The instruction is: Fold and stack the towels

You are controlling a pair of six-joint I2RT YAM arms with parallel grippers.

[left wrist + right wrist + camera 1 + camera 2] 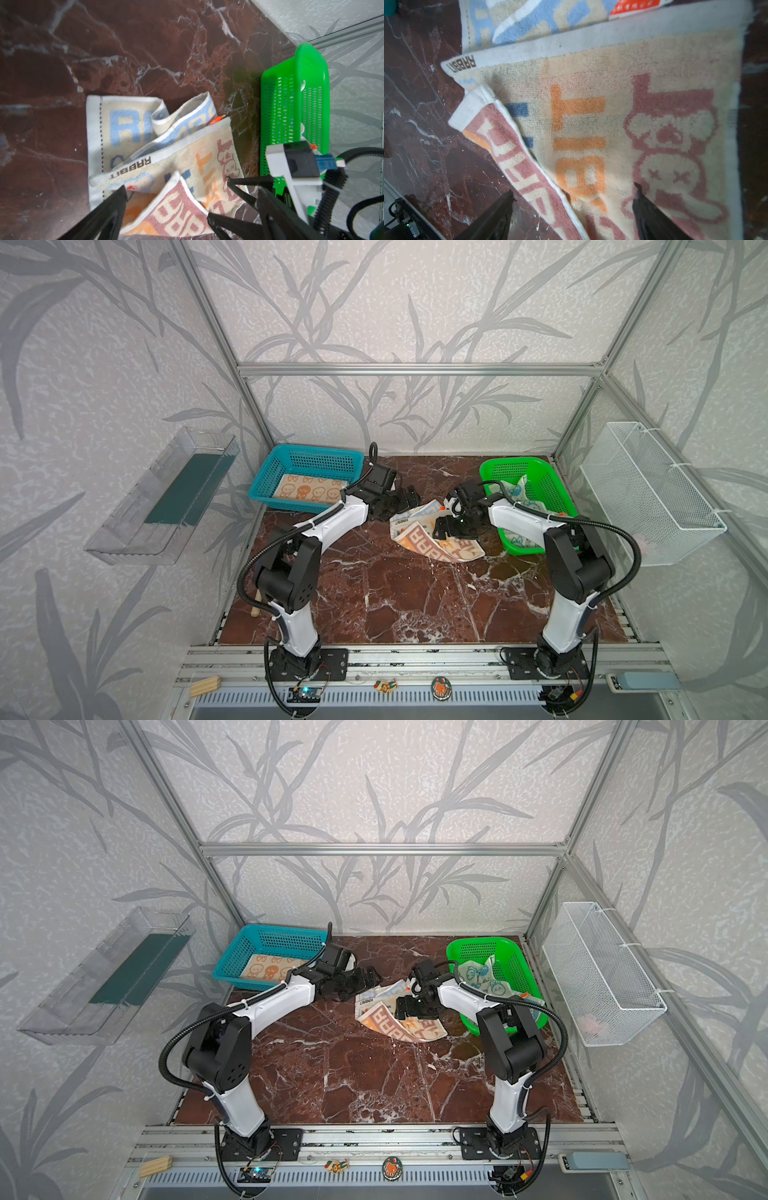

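**Top views, both.** Striped towel (pixel 432 531), rumpled and partly doubled over, on the marble tabletop (pixel 395 605) between teal basket (pixel 266 477) and green basket (pixel 548 477). Long axis slantwise, far-left to near-right. Right gripper (pixel 446 533) directly above its middle, spread. Left gripper (pixel 409 499) at its far-left end, spread wide, empty. Nearer arm, by judgement: right. Orange-bunny towel (pixel 313 489) flat in the teal basket; blue-bunny towel (pixel 482 975) bunched in the green one.

**Left wrist view.** Left gripper (pixel 166 201) open over the striped towel (pixel 176 149), cloth ahead of and beneath the tips, nothing pinched. Legible: "RABBIT" in black on the white hem; a large blue "R", the rest lost in creases.

**Right wrist view.** Right gripper (pixel 573 189) spread astride a turned-back dusty-pink corner and the cream field of the striped towel (pixel 591 124). Contact with cloth not determinable. Legible: "RABBIT" on the hem label (pixel 462 64); orange letters "BIT", sideways. Also a dusty-pink rabbit figure and an orange tag (pixel 633 6), print too small to read.

**Next, by judgement.** Corners to be pinched and drawn out along the long axis before folding.
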